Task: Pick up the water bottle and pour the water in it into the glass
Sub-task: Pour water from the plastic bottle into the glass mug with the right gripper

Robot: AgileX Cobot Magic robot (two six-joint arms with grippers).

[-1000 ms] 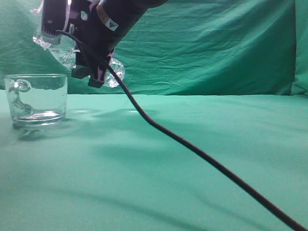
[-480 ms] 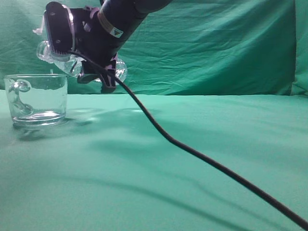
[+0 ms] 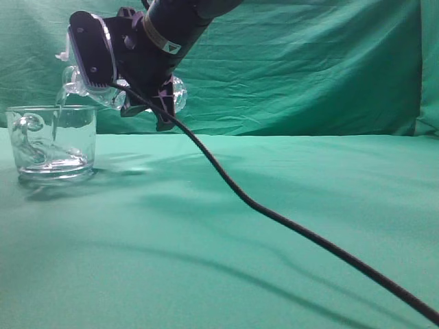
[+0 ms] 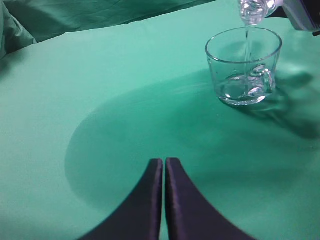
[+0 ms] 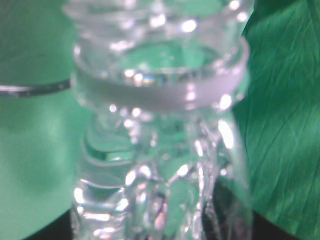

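Note:
The glass (image 3: 51,140) stands on the green cloth at the far left, handle toward the camera. My right gripper (image 3: 140,82) has reached across and is shut on the water bottle (image 3: 177,96), which lies tilted with its neck (image 3: 68,79) just above the glass rim. A thin stream of water (image 3: 60,113) falls into the glass. The left wrist view shows the glass (image 4: 220,75), the bottle mouth (image 4: 252,10) above it and the stream (image 4: 246,42). My left gripper (image 4: 164,162) is shut and empty over bare cloth. The bottle (image 5: 160,90) fills the right wrist view and hides the fingers.
A black cable (image 3: 274,212) hangs from the right arm and trails across the cloth to the lower right. A green backdrop (image 3: 309,68) hangs behind the table. The green cloth (image 3: 206,274) covers the table.
My right gripper has come down and tipped the bottle further, bringing its neck to the glass rim. Water now streams into the glass.

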